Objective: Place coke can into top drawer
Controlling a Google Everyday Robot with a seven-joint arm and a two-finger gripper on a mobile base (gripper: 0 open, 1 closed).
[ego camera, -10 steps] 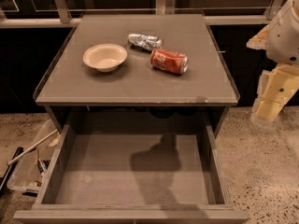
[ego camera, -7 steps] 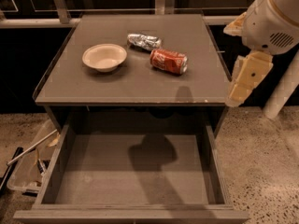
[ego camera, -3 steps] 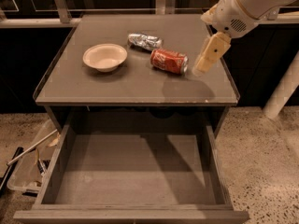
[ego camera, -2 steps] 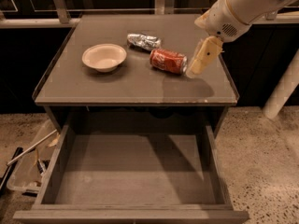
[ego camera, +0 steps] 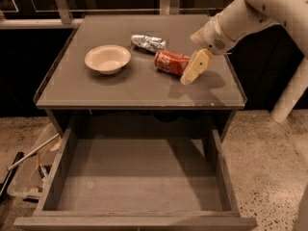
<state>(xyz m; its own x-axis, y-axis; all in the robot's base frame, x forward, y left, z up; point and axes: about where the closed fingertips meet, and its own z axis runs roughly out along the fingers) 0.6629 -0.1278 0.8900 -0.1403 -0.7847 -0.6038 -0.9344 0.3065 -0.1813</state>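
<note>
The red coke can point(ego camera: 171, 62) lies on its side on the cabinet top point(ego camera: 139, 88), right of centre. My gripper point(ego camera: 189, 78) hangs from the cream arm coming in from the upper right and sits just right of the can, close to its right end, low over the top. The top drawer point(ego camera: 137, 177) is pulled out wide below the cabinet top and has nothing in it.
A crumpled silver can point(ego camera: 148, 43) lies just behind the coke can. A cream bowl point(ego camera: 107, 58) sits left of centre on the top. A clear plastic bin point(ego camera: 26, 170) with tools stands on the floor at the left. A white post point(ego camera: 291, 93) stands at the right.
The arm has swung in from the right side of the cabinet over the top, and the gripper has dropped and moved left until it is next to the coke can. The can has not moved.
</note>
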